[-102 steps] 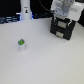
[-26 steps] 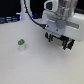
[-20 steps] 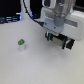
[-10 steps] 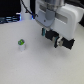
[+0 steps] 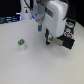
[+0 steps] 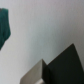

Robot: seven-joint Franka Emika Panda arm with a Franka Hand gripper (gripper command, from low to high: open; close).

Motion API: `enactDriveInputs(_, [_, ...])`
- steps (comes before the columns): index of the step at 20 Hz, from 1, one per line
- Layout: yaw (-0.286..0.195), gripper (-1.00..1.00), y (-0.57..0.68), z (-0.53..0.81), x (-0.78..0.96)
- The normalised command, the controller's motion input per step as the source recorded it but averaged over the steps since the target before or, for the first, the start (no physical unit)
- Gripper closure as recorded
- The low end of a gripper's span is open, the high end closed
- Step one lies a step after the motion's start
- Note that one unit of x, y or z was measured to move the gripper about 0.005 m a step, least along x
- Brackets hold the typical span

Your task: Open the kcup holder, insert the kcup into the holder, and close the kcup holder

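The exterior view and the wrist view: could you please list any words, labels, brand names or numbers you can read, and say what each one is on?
None can be read in either view.
The green-topped cup shows no legible print; it is too small and blurred.
The black drawer box shows coloured specks, too blurred to tell whether they are lettering.
The white robot arm shows no visible marking.
The wrist view shows only blurred shapes with no text.

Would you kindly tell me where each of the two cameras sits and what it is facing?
Exterior view: off the arm, above the white table, looking down at the kcup and the kcup holder; the robot's white arm fills the top middle.
Wrist view: on the wrist, close to the table; the dark wedge is the black kcup holder, and a teal finger pad of the hand shows at the left edge.
Shared: the white table surface.
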Motion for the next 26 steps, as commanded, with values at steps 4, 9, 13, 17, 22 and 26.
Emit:
enactDriveInputs(4, [-0.205, -1.00, -0.50, -0.02, -0.31])
enactDriveInputs(9, [-0.197, -1.00, -0.54, -0.07, -0.29])
enactDriveInputs(13, [-0.204, -1.00, -0.54, -0.21, -0.30])
enactDriveInputs(17, [-0.207, -1.00, -0.51, -0.34, -0.45])
enactDriveInputs(22, [-0.219, -1.00, -0.54, -0.38, -0.41])
enactDriveInputs(26, [-0.233, -1.00, -0.54, -0.43, -0.38])
